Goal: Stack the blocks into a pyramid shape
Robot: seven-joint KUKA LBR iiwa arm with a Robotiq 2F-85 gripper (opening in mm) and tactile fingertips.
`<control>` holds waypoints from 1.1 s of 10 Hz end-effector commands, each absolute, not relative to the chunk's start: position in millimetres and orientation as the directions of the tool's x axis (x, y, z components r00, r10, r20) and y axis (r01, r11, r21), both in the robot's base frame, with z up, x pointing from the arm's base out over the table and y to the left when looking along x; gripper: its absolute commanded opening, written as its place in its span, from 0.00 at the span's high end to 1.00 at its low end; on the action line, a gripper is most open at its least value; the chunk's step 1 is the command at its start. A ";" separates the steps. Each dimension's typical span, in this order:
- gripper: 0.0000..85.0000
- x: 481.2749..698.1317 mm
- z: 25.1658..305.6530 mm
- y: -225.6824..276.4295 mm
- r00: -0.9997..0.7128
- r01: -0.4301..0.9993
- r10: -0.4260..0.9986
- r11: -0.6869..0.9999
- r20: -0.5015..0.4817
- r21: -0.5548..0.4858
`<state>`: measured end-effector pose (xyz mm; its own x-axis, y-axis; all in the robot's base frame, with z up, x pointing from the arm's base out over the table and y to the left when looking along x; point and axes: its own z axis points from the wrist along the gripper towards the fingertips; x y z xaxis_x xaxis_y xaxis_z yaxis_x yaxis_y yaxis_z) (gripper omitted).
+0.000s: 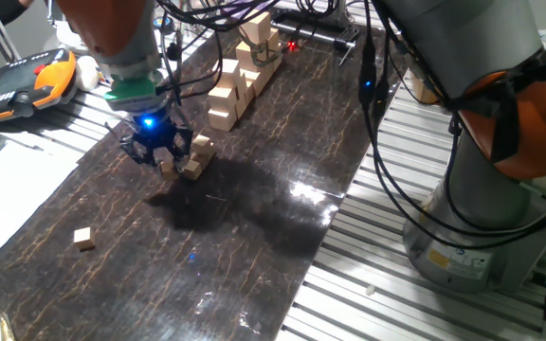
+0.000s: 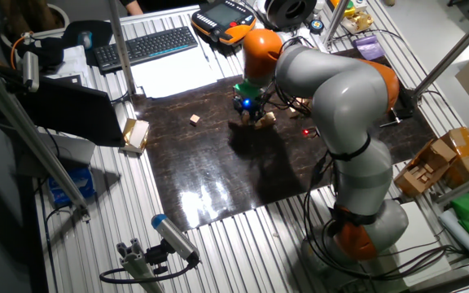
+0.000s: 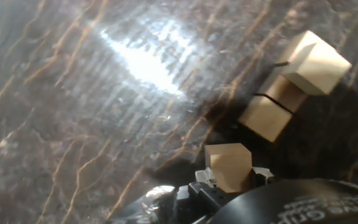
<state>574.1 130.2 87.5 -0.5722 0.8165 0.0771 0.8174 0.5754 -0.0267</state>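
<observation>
Blocks (image 3: 286,93) heaped upper right, gripper (image 3: 230,177) clenched on one cube (image 3: 230,165).
Bare dark mat (image 3: 73,124) spreads left.

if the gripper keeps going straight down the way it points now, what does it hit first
Probably the dark marbled mat: the gripper, shut on a small tan wooden cube, points beside the small tan cube heap; depth unclear.

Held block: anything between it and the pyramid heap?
Nothing visible. The claw holds a block, and only bare dark tabletop lies between it and the heap of blocks in the hand view.
</observation>
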 end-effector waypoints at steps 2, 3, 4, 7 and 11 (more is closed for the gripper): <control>0.64 574.4 86.4 132.6 -0.340 0.939 0.938 0.343 0.074 -0.028; 0.65 577.0 84.6 138.6 -0.339 0.940 0.938 0.341 0.073 -0.022; 0.65 579.0 82.4 144.2 -0.334 0.942 0.940 0.336 0.068 -0.014; 0.65 579.0 82.4 144.2 -0.292 0.956 0.954 0.294 0.068 -0.017; 0.61 579.0 82.4 144.2 -0.215 0.976 0.976 0.216 0.033 -0.038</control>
